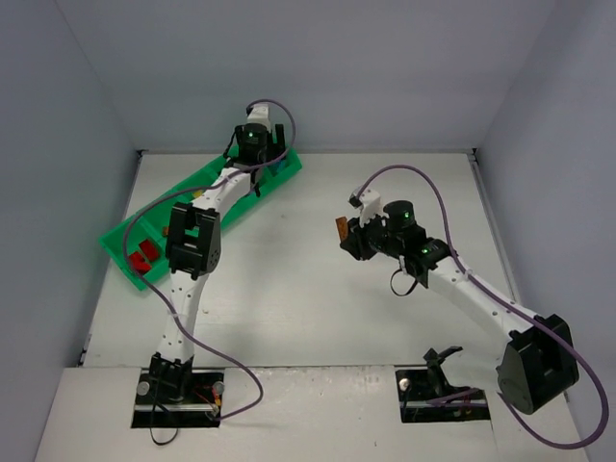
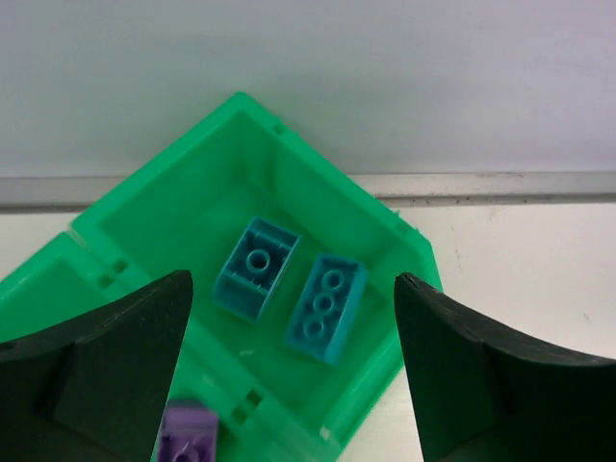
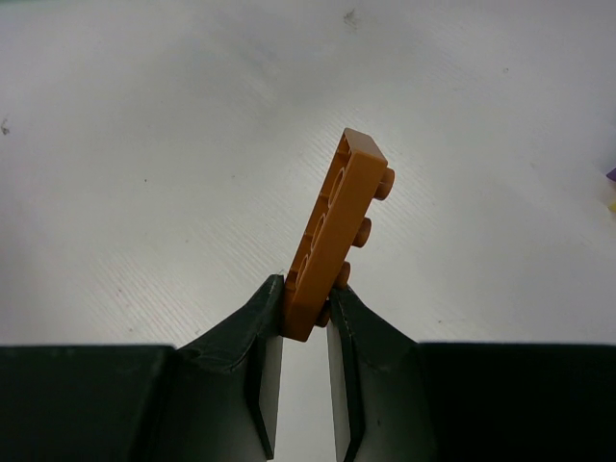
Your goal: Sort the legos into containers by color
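The brown-orange brick [image 3: 337, 231] is pinched at one end by the right gripper [image 3: 306, 318] above the table [image 3: 144, 144]. Light, rigid and slick, it is judged likely to pivot. The left gripper [image 2: 292, 289] is spread wide, empty, over teal bricks [image 2: 255, 267] in the tray [image 2: 183, 207].

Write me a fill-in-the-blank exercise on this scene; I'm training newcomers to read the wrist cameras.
1. The right hand is shut on a thin brick coloured ____.
2. Below the left hand, the end compartment of the green tray holds ____ teal bricks.
3. The left hand's jaws stand ____.
4. The lone brick at the bottom edge of the left wrist view is ____.

Missing words: orange; two; open; purple.
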You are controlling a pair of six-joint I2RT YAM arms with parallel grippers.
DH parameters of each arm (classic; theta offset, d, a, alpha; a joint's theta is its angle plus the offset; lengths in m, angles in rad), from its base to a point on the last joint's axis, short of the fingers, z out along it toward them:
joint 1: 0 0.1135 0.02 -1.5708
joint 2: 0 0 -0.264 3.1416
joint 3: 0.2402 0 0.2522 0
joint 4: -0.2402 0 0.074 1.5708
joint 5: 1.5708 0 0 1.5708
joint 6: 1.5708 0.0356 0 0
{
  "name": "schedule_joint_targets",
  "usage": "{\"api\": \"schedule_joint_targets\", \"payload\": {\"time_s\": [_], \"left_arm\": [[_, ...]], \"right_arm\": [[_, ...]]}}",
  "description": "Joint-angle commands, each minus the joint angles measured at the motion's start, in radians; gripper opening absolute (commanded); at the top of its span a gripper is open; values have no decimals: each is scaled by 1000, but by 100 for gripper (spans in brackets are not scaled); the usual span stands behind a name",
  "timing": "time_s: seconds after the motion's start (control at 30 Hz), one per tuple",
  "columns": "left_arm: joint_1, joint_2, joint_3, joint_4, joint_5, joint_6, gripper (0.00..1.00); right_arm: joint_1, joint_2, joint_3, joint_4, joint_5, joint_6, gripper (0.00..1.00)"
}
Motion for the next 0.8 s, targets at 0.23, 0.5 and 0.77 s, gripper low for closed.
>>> {"api": "schedule_joint_targets", "payload": {"time_s": [0.23, 0.5, 0.77], "left_arm": [[17, -598, -269, -185, -101, 27, 80], [42, -942, -640, -359, 343, -140, 80], [-112, -1102, -845, -262, 581, -307, 80]], "right_arm": [[83, 183, 226, 53, -18, -101, 0], [106, 243, 255, 110, -49, -110, 0], [140, 263, 269, 119, -50, -115, 0]]}}
